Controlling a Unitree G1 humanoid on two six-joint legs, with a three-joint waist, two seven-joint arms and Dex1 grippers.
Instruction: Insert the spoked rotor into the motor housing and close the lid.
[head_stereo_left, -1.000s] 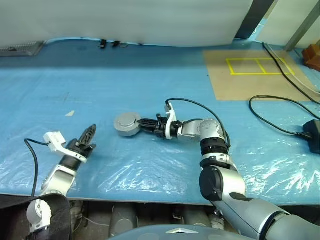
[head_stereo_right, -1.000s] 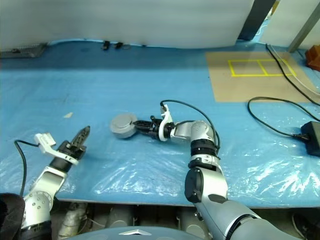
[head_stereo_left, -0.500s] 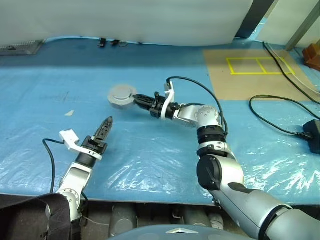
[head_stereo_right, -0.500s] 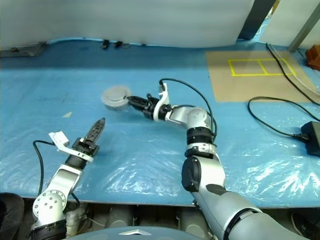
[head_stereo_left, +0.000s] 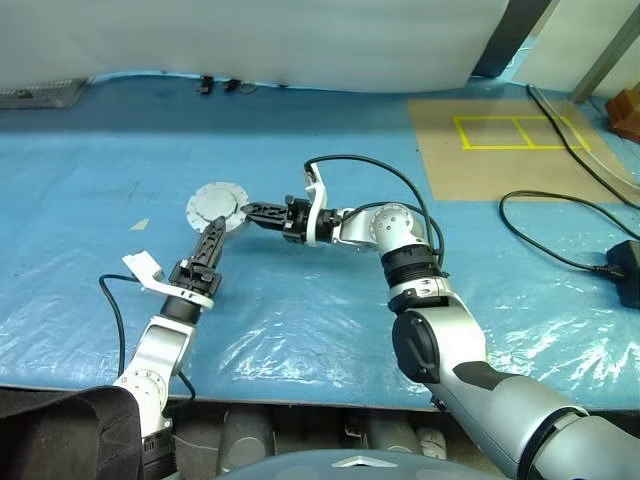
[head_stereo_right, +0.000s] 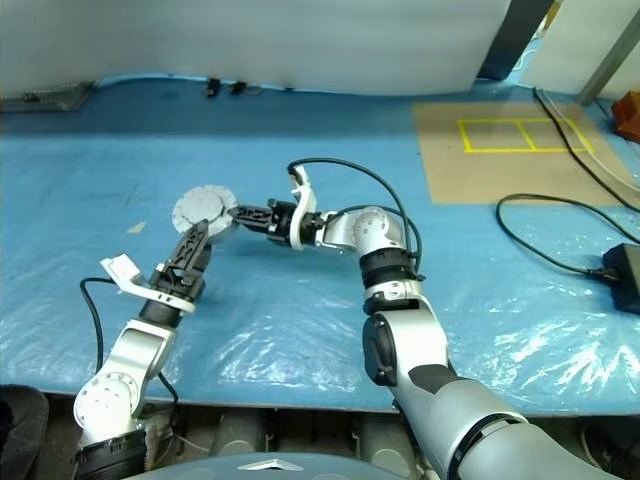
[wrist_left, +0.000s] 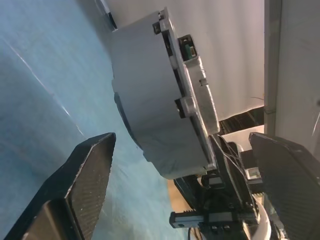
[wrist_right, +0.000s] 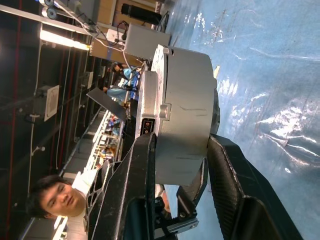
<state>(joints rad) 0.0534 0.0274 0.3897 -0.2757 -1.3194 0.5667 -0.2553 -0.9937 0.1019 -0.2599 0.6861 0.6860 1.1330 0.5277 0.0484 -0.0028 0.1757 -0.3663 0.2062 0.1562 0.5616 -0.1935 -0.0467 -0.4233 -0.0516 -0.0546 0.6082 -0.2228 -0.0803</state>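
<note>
Left pincer (head_stereo_left: 212, 243) beside held motor housing

The motor housing (head_stereo_left: 217, 207) sits between the right gripper (head_stereo_left: 252, 212) fingers.

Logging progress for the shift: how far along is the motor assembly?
Looks done: the grey motor unit appears to be one closed piece, no loose rotor showing. In hand: the right tool grips it above the table; the open left tool approaches. Left: setting it down.
</note>
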